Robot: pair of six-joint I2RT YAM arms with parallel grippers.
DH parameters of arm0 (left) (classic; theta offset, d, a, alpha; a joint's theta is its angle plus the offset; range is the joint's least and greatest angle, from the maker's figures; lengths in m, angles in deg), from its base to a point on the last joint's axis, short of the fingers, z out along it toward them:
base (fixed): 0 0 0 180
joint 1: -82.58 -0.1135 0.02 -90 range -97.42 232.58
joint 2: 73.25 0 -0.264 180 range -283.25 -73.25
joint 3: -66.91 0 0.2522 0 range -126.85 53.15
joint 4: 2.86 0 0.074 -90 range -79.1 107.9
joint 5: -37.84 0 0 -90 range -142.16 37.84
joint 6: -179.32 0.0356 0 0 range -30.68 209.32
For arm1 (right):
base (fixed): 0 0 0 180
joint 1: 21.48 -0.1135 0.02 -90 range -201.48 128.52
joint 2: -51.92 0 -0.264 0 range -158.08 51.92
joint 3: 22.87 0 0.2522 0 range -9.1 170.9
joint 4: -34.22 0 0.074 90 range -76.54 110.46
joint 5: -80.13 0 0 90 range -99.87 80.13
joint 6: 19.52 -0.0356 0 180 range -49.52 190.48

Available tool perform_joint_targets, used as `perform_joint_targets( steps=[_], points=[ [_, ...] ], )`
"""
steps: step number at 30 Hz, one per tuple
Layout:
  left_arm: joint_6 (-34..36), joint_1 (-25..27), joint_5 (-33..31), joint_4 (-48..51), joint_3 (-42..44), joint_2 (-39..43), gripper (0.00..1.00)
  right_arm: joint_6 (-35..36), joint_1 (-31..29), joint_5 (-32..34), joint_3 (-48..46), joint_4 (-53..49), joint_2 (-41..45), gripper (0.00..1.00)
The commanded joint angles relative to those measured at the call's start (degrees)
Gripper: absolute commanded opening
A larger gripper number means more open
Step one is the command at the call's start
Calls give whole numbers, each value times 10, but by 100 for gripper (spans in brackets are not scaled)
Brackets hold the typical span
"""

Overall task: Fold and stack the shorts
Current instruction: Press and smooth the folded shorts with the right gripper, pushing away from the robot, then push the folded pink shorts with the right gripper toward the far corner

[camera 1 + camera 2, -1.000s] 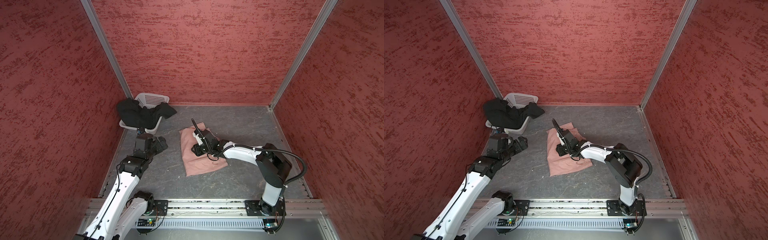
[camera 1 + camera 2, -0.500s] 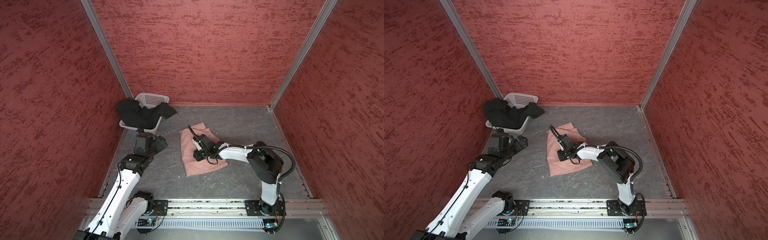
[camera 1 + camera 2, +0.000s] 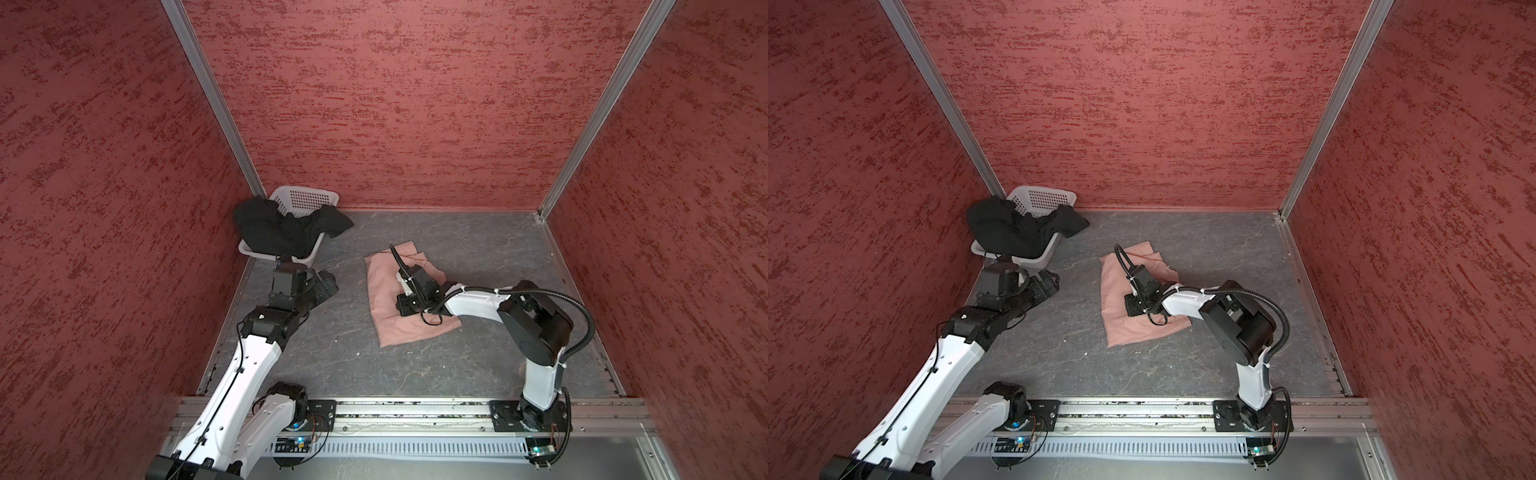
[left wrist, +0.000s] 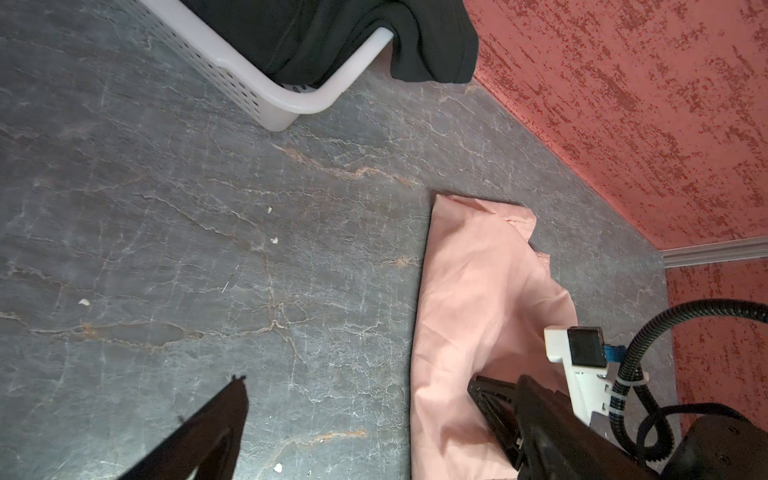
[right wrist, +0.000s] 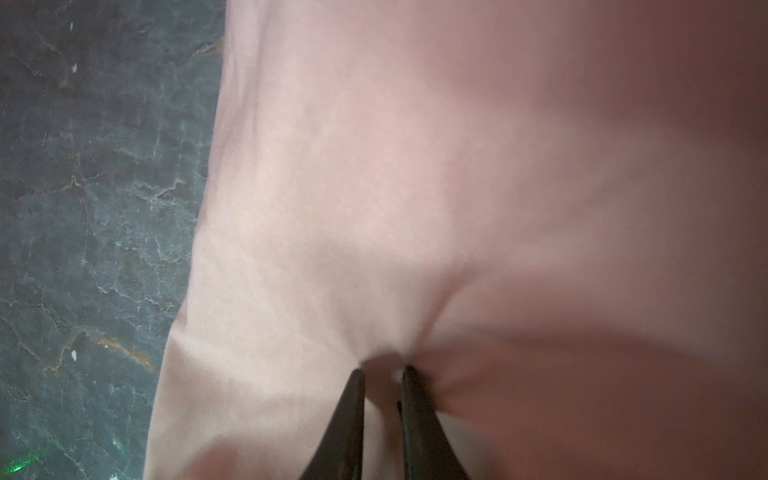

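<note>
My right gripper pinches a small fold of the pink shorts lying centrally, while my left gripper gapes wide and empty near the black shorts draped over the far-left basket

The pink shorts lie spread on the grey table with the right gripper down on their middle, while the black shorts drape over the white basket just beyond the left gripper.
</note>
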Motion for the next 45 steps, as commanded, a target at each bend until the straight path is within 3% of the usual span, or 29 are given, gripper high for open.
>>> perform_joint_targets(
  steps=[1,10,14,16,19,29,32,45],
  points=[
    [31,8,16,-5,-19,-7,99,-35,36,-1,-48,-7,19,18],
    [58,31,38,-20,-14,4,99,-38,101,15,-74,-9,90,17],
    [66,32,49,-28,-8,17,99,-22,100,2,-61,-5,119,24],
    [72,33,51,-23,-9,22,99,-27,99,5,-51,-11,129,38],
    [74,33,54,-14,-5,34,99,-53,96,16,-50,-8,130,38],
    [78,32,55,-1,4,48,99,-164,109,37,-131,76,117,22],
    [81,31,52,8,-11,39,99,-178,141,15,-150,108,109,16],
    [74,32,40,35,-34,30,99,-144,318,-43,-105,121,37,6]
  ],
)
